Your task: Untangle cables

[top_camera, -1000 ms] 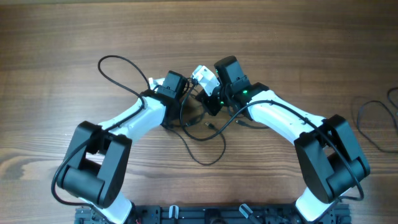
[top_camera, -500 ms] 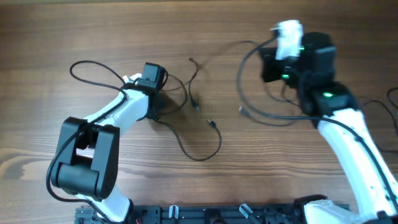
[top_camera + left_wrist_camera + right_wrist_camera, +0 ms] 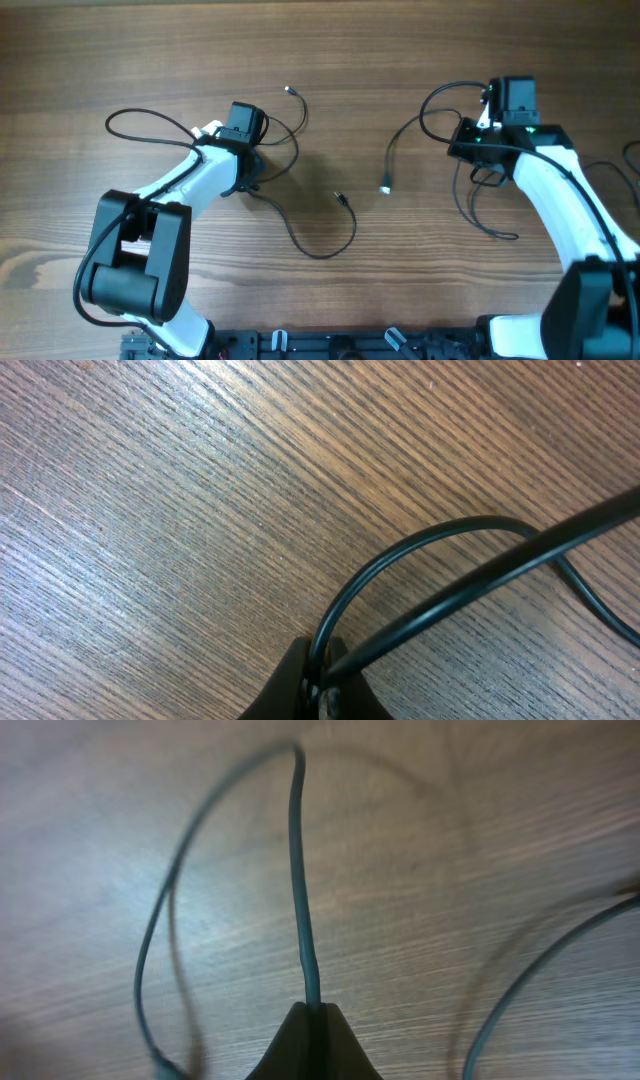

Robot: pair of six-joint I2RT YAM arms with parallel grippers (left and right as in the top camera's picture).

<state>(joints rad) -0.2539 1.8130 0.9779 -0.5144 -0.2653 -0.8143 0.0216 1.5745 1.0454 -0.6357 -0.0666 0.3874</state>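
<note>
Up close, the left pincer [image 3: 322, 685] is pinched right down on the left cord [image 3: 430, 608] and the right pincer [image 3: 312, 1020] is clamped just as tight on the right cord [image 3: 298, 870]. My guess is that's so each arm owns one cable and can drag it clear. Farther out on the wooden surface [image 3: 330, 40] the two cords lie well apart with nothing crossing between them, and the left one's silver plug [image 3: 288, 90] sits at the far side, so they look mostly untangled to me.

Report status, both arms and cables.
Left gripper shut on left cable. Right gripper shut on right cable. Cables apart, bare table between. Nothing in the way.
</note>
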